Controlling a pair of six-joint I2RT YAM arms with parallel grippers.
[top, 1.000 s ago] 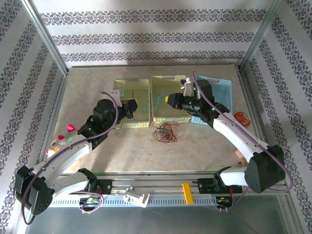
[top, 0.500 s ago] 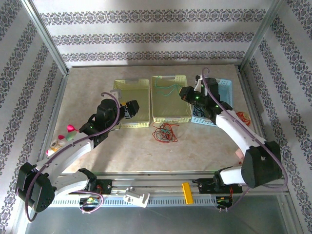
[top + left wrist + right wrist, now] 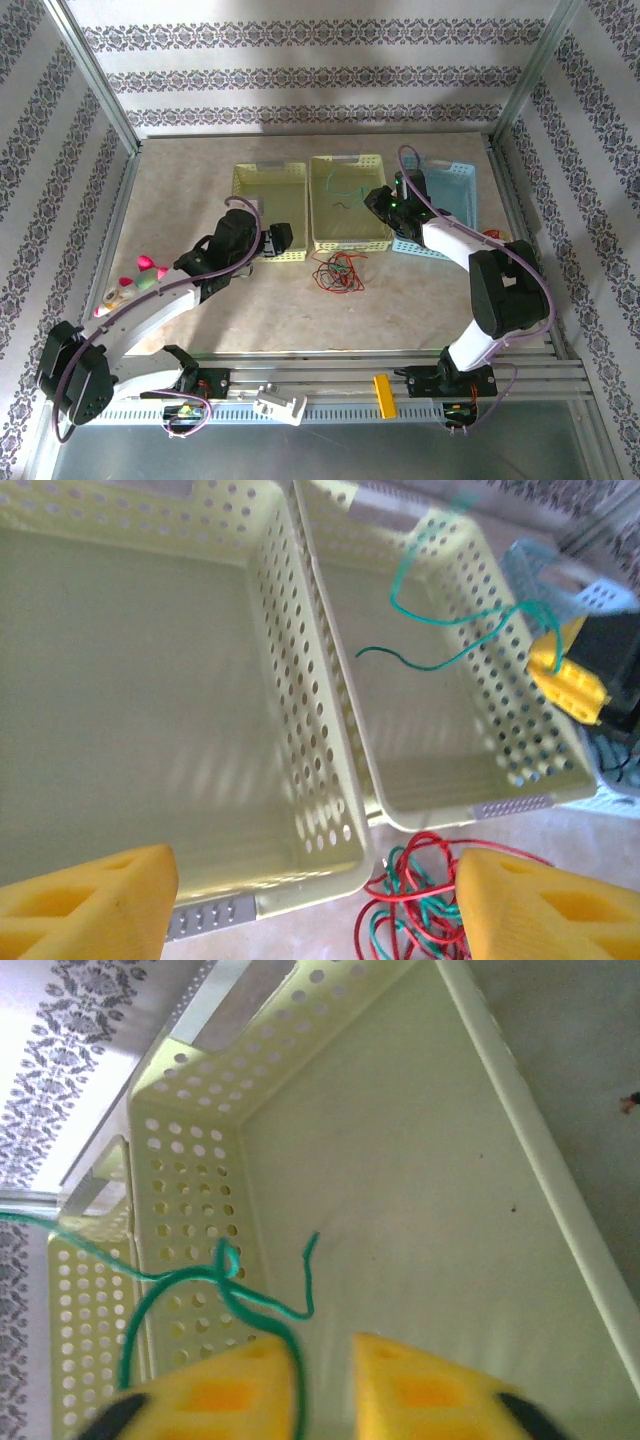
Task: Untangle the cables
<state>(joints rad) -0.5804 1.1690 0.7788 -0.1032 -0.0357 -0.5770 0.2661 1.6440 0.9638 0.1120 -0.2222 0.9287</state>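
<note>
A green cable [image 3: 338,190] lies loose inside the middle yellow basket [image 3: 350,243]. My right gripper [image 3: 372,200] hovers at that basket's right side. In the right wrist view its jaws [image 3: 325,1390] stand slightly apart, and the green cable [image 3: 240,1295] trails along the inner edge of the left finger [image 3: 220,1390]. A tangle of red and green cables [image 3: 338,272] rests on the table in front of the baskets. My left gripper [image 3: 278,238] is wide open at the left basket's front edge. The tangle [image 3: 420,910] lies beside its right finger [image 3: 550,900], and nothing is between the fingers.
Three baskets stand in a row: a left yellow basket [image 3: 270,253], the middle one and a blue basket [image 3: 455,190]. A red coil [image 3: 495,238] lies right of the blue basket. Small toys [image 3: 140,272] sit at the table's left edge. Metal frame posts border the table.
The green cable was stretched between both shut grippers. The left gripper let go and opened wide. The right gripper carried the cable over the middle basket and opened; the cable now lies inside.
</note>
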